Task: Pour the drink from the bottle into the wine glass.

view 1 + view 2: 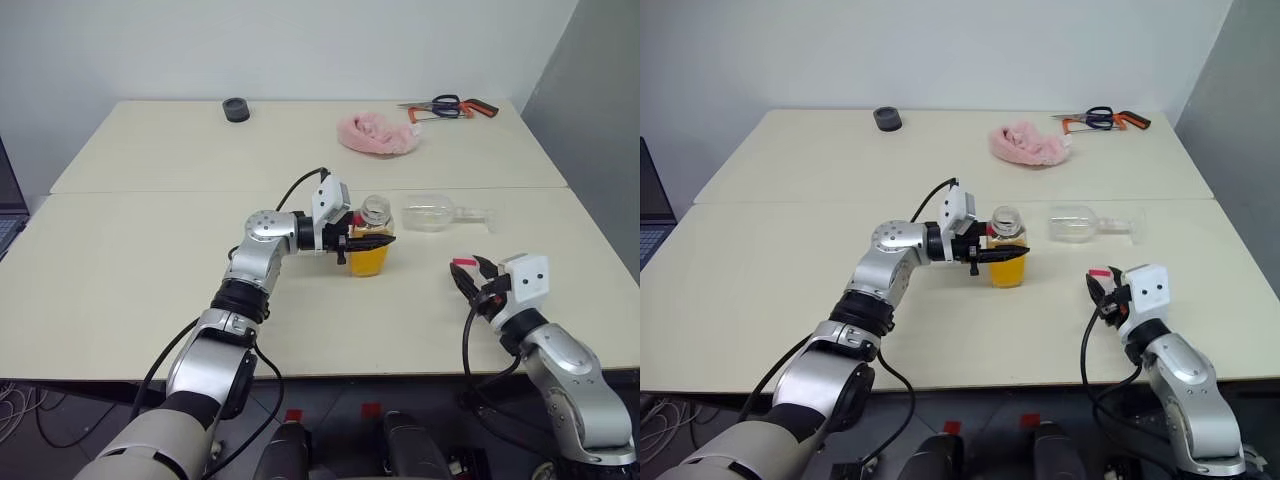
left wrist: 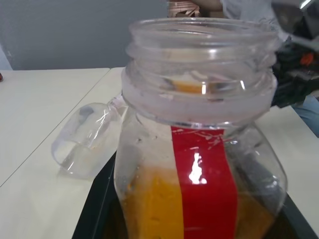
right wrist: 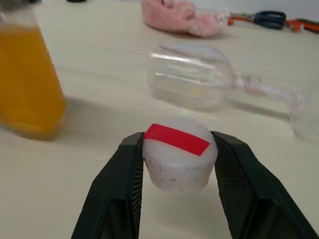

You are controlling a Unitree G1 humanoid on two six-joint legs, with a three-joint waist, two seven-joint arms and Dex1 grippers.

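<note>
The uncapped bottle (image 1: 370, 245), half full of orange drink (image 1: 367, 260), stands mid-counter (image 1: 150, 280), clenched sideways by the left claw (image 1: 362, 243). At its 2 o'clock the wine glass (image 1: 440, 215) lies toppled. The right claw (image 3: 177, 164), level, grips the cap (image 3: 178, 152).

The counter (image 1: 150, 290) is pale beige with a seam across it. Near the far edge lie a black round object (image 1: 236, 109), a pink cloth (image 1: 377, 135) and scissors (image 1: 447, 105). The bottle (image 1: 371, 238) stands mid-counter; the wine glass (image 1: 440, 215) lies on its side just beyond.
</note>
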